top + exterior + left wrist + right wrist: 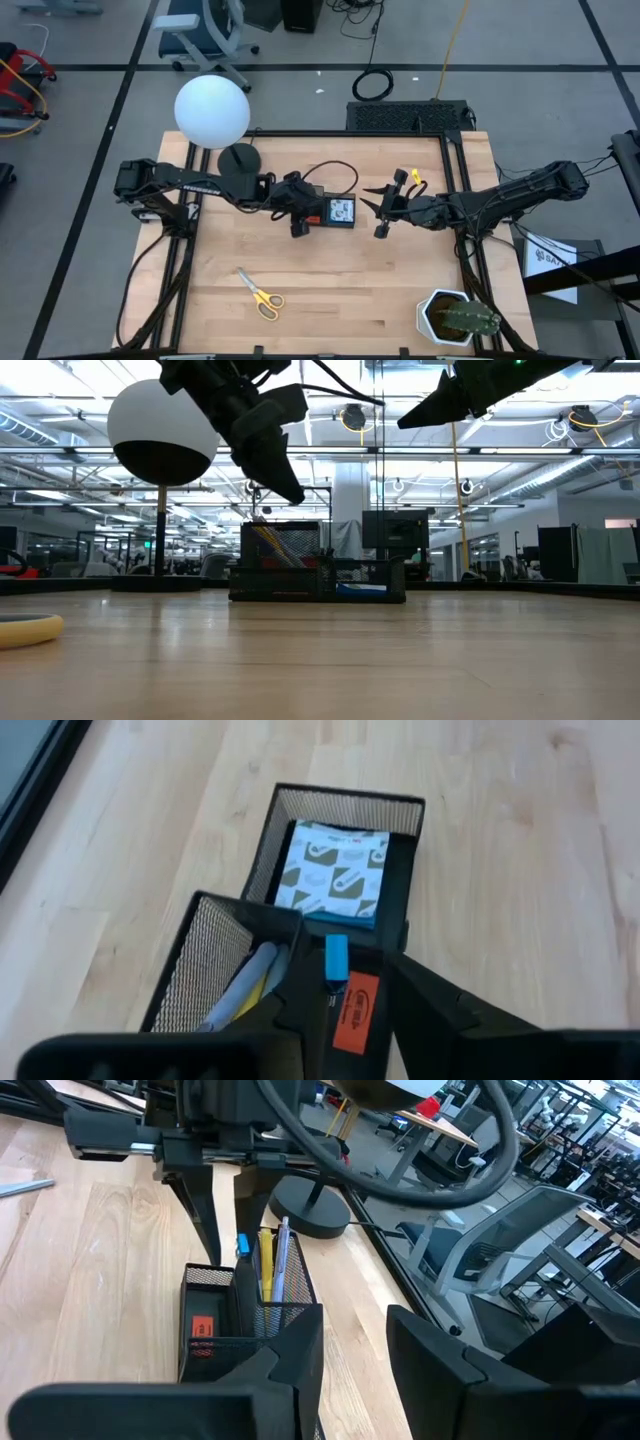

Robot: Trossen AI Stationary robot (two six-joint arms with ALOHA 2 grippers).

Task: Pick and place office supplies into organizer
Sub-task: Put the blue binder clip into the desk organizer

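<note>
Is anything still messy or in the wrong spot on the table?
Yes. The yellow-handled scissors lie alone on the bare wood, far from the organizer where the pens and blue square pad already sit. Nothing looks spilled or broken.

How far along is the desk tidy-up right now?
Mostly done: pens stand in the organizer, and the blue pad and red piece lie inside. In hand: the left gripper holds a small blue piece over it. Left: the scissors on the table.
</note>
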